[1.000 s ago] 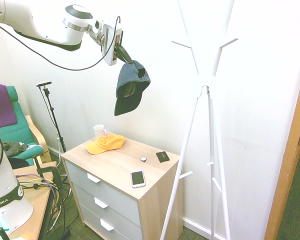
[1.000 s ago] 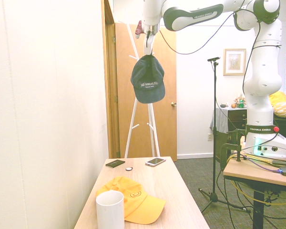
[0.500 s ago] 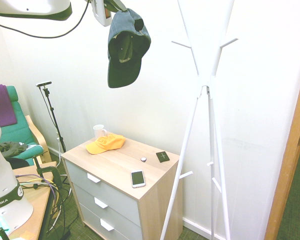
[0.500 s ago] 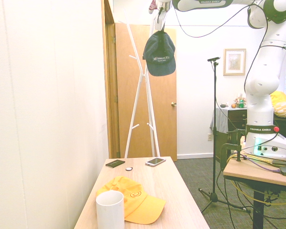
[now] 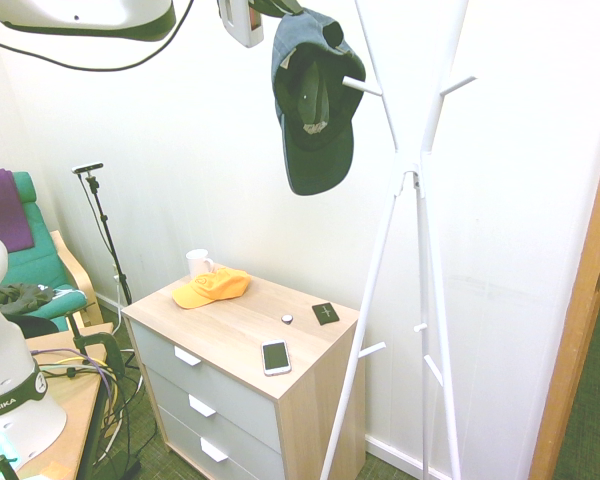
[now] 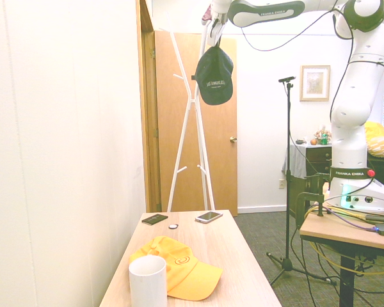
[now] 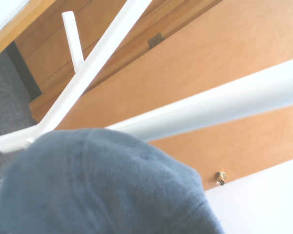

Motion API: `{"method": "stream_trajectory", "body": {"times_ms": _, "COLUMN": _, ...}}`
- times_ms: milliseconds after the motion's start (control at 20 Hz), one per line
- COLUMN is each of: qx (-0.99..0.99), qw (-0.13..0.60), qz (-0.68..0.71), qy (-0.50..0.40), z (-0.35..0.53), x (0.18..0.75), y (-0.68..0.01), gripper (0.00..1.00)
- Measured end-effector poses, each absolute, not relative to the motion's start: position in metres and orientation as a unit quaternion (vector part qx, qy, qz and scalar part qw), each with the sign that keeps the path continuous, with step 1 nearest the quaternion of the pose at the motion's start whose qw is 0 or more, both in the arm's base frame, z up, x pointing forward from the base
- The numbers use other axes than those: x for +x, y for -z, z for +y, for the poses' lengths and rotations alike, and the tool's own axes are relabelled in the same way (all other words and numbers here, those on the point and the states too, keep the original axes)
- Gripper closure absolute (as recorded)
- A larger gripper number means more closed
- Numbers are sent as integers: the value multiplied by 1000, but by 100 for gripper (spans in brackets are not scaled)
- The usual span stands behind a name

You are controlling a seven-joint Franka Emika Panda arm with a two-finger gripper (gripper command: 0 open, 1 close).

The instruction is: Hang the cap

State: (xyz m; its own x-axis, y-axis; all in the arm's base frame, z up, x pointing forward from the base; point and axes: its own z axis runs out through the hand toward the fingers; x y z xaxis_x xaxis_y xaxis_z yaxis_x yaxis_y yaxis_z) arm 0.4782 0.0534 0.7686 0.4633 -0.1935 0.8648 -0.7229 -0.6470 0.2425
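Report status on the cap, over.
Gripper shut on the cap, held high. Cap overlaps a coat rack peg; hooked or not, cannot tell. Nothing blocking.

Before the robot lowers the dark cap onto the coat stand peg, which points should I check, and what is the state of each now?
1. End effector holds the dark cap by its back: ok.
2. Cap hangs at the upper peg of the white coat stand: ok.
3. Peg inside the cap opening: cannot tell.
4. Cap clear of the dresser and the orange cap: ok.
5. Cap free of the stand's poles: cannot tell.
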Motion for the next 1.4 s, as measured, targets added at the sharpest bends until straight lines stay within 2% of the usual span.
{"method": "stream_trajectory", "body": {"times_ms": 300, "qx": 812, "qw": 281, "qz": -285, "qy": -425, "z": 37, "x": 512, "y": -747, "gripper": 100}}
{"method": "stream_trajectory", "body": {"times_ms": 350, "qx": 815, "qw": 277, "qz": -284, "qy": -423, "z": 39, "x": 513, "y": -745, "gripper": 0}}
{"method": "stream_trajectory", "body": {"times_ms": 750, "qx": 831, "qw": 254, "qz": -274, "qy": -412, "z": 50, "x": 512, "y": -697, "gripper": 0}}
{"method": "stream_trajectory", "body": {"times_ms": 1400, "qx": 826, "qw": 249, "qz": -286, "qy": -417, "z": 24, "x": 494, "y": -695, "gripper": 0}}
